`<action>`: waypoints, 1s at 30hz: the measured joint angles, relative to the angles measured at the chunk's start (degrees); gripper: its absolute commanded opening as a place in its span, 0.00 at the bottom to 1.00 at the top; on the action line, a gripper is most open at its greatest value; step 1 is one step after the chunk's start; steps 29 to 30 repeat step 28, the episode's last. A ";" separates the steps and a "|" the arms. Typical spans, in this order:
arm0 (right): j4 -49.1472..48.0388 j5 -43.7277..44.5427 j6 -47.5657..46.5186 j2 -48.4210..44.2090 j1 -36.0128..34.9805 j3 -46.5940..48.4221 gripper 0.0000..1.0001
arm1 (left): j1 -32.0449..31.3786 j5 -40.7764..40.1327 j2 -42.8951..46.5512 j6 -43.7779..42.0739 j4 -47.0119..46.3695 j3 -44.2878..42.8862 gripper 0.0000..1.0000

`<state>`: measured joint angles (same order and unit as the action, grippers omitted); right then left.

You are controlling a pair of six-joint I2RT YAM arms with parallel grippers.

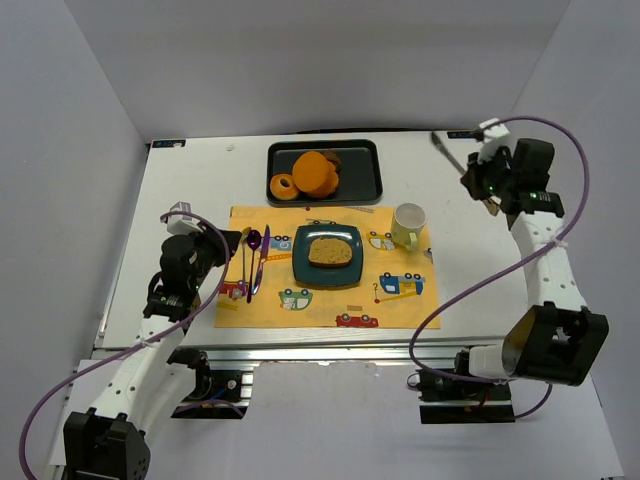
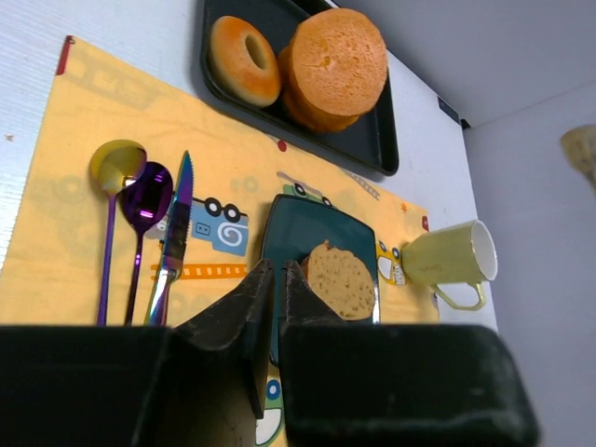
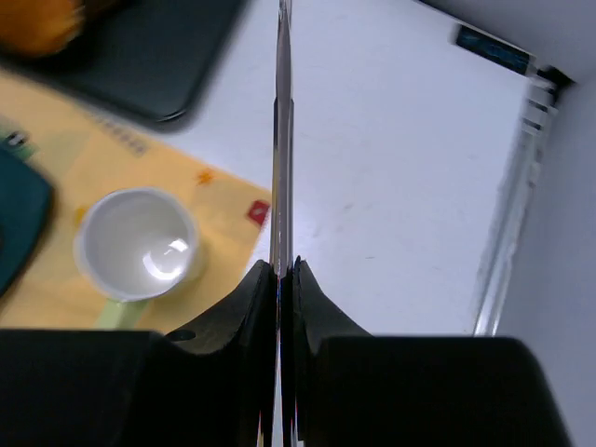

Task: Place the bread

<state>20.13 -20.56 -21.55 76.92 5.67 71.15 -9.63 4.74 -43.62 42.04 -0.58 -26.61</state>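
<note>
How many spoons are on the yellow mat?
2. A gold spoon lies at the far left of the mat. A purple spoon lies right beside it, next to the knife. None seems hidden.
</note>
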 measured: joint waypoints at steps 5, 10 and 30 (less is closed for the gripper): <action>-11.69 6.88 5.58 1.10 3.67 -14.29 0.02 | 0.00 1.56 0.00 0.45 -1.36 0.03 0.34; -18.36 11.18 8.89 6.40 3.85 -24.71 0.16 | -0.01 2.21 -0.33 0.62 -1.51 0.02 0.46; -14.00 12.73 6.15 15.90 6.30 -17.02 0.89 | -0.02 2.74 -1.46 0.48 -0.37 -0.18 0.31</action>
